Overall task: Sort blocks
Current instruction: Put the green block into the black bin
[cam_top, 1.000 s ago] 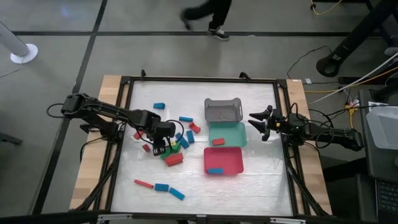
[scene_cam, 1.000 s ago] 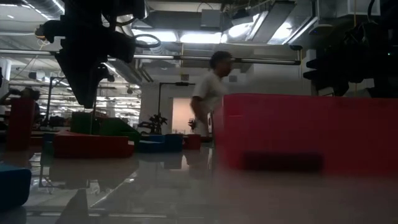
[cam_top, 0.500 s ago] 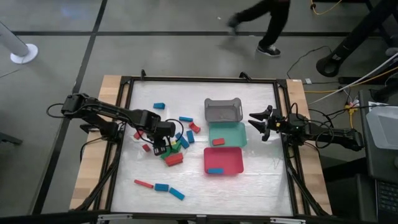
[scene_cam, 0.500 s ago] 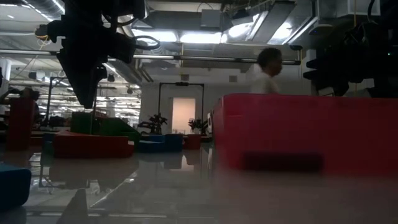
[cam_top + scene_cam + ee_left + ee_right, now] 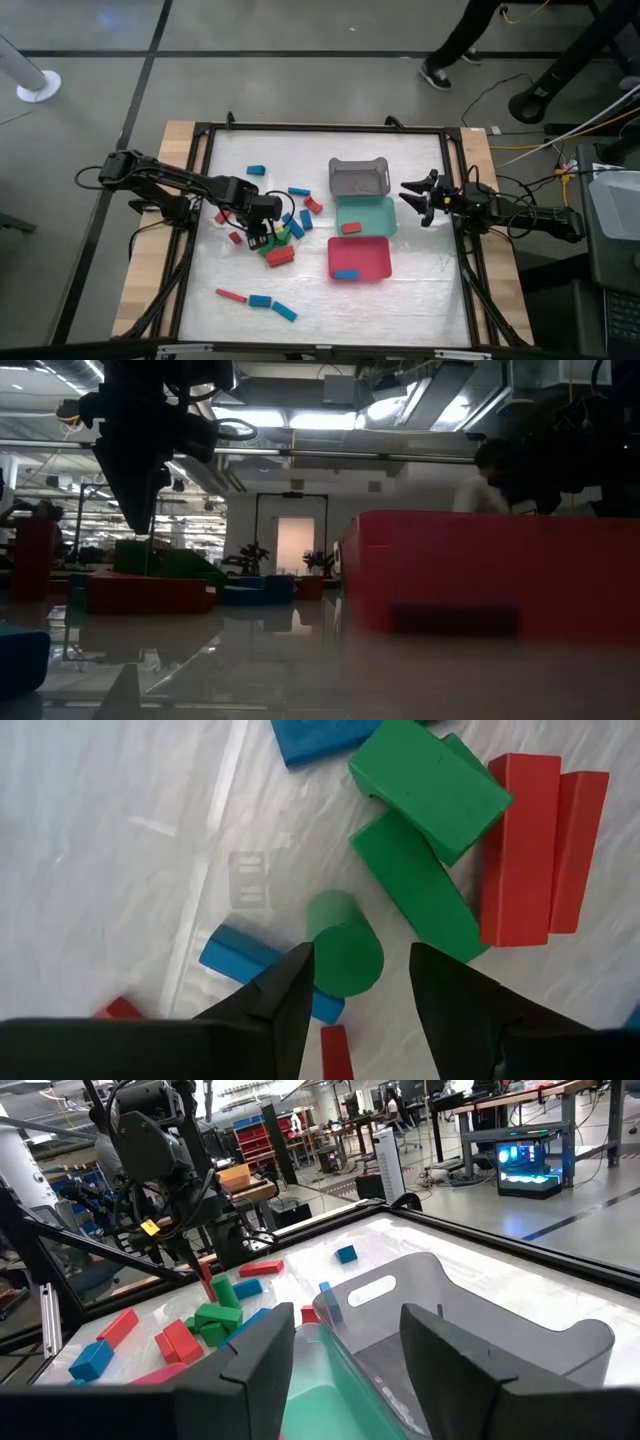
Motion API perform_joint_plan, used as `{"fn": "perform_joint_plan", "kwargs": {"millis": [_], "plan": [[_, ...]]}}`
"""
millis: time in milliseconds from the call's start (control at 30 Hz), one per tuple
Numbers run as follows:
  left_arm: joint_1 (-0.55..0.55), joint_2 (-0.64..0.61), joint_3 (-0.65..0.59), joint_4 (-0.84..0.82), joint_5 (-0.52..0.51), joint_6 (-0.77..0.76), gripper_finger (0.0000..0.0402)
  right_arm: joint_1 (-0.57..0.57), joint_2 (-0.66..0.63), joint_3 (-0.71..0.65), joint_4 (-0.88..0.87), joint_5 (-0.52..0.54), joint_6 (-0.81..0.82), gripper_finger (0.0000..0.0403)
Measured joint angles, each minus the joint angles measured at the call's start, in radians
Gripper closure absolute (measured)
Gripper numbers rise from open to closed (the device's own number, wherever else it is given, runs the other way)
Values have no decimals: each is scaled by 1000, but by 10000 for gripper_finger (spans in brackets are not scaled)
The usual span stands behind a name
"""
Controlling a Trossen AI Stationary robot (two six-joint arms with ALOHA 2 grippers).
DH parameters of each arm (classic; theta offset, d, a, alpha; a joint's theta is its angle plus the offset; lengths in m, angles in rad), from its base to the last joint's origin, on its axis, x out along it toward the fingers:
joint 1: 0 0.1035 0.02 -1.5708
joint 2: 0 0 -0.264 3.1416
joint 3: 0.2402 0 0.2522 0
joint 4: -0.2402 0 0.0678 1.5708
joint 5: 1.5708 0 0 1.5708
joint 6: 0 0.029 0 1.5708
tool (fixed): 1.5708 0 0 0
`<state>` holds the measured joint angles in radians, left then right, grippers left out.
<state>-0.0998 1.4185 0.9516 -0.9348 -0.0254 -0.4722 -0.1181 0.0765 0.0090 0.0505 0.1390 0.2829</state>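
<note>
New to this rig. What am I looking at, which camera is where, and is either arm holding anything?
Two dark robot arms work at a white table, each ending in a two-finger gripper. The job is sorting toy blocks into trays.

One picture looks straight down on everything, one sits at table height, and one camera rides on each wrist.

On the table: a grey tray, a teal tray with one red block in it, and a red tray with one blue block in it. Loose red, blue and green blocks lie left of the trays, with three more near the front edge.

The left gripper is down over that pile, fingers open on either side of a green cylinder, not visibly clamped on it. The right gripper waits open beside the trays, holding nothing.

The person beyond the table is just walking by.
</note>
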Motion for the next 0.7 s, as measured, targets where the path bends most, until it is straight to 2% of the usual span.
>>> {"fn": "perform_joint_plan", "kwargs": {"millis": [367,700], "plan": [[2,46,0,2,-11,-37,247,0,0,0,0,0,0,217],[-3,108,-1,2,5,12,247,0,0,0,0,-1,0,217]]}}
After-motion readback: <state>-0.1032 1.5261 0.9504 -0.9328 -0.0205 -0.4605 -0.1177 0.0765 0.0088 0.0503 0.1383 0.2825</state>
